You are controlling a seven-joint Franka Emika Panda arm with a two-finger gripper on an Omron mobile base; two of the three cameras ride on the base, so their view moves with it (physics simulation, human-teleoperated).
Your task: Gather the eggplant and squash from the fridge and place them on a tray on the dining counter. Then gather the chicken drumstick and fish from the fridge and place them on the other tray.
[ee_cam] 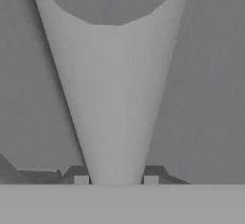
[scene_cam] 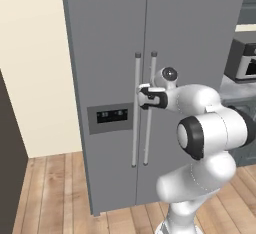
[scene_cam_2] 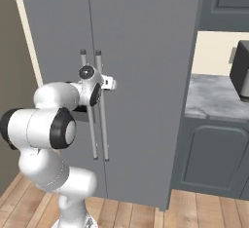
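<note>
The fridge [scene_cam: 150, 78] is seen from behind the arm on its left, looking forward and slightly down, with wall and wooden floor [scene_cam: 55, 193] at the left edge; from behind on the right, the same closed doors are viewed, with a counter [scene_cam_2: 219, 98] at the right edge; both views share the two vertical door handles [scene_cam: 142, 110]; the hand view is pressed very close to one handle [ee_cam: 115, 98], looking along it against the grey door.
</note>
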